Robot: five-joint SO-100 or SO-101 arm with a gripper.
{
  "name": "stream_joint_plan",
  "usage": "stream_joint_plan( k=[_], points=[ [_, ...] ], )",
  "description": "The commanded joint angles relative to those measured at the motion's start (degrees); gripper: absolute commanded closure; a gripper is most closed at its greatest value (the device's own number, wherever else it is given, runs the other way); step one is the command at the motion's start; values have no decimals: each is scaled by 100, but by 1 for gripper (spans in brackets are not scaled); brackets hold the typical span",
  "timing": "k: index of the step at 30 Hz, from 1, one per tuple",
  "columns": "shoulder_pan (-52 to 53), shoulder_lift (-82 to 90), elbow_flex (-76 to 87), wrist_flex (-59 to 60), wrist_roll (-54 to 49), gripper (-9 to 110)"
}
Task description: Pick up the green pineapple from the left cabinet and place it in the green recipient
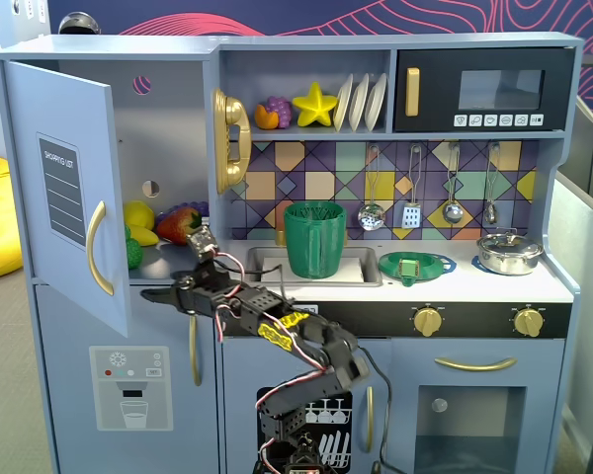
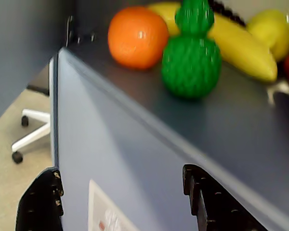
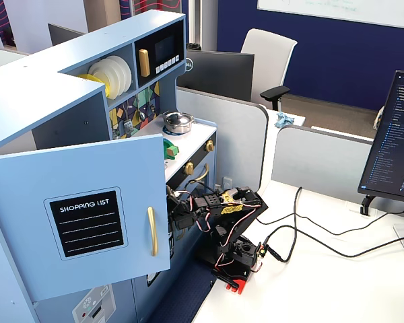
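The green pineapple [image 2: 190, 62] stands on the shelf of the left cabinet [image 1: 168, 262], next to an orange [image 2: 137, 36] and a banana [image 2: 236, 43]. In a fixed view only a sliver of the pineapple [image 1: 133, 252] shows behind the open door [image 1: 64, 193]. My gripper [image 2: 120, 192] is open and empty. It sits just in front of the shelf's front edge and slightly below it, short of the pineapple, and also shows in a fixed view [image 1: 158, 293]. The green recipient [image 1: 314, 240] stands upright in the sink.
A lemon [image 2: 274, 29] and a strawberry [image 1: 180, 225] lie further in on the shelf. The open shopping-list door [image 3: 87, 222] hangs beside the arm [image 3: 219, 212]. A flat green dish [image 1: 413, 267] and a pot [image 1: 509, 254] sit on the counter.
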Motion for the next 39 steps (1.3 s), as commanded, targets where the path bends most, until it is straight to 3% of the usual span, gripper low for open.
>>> stream_joint_plan(
  k=[1,14,29,39],
  points=[
    [141,-475,-712,-457,18,74],
    [650,-1995,-1556,-1767,35,71],
    [352,-2320,-1582,-2092,-229,74],
    [633,-2487,-1863,-1775,360,72]
  ],
)
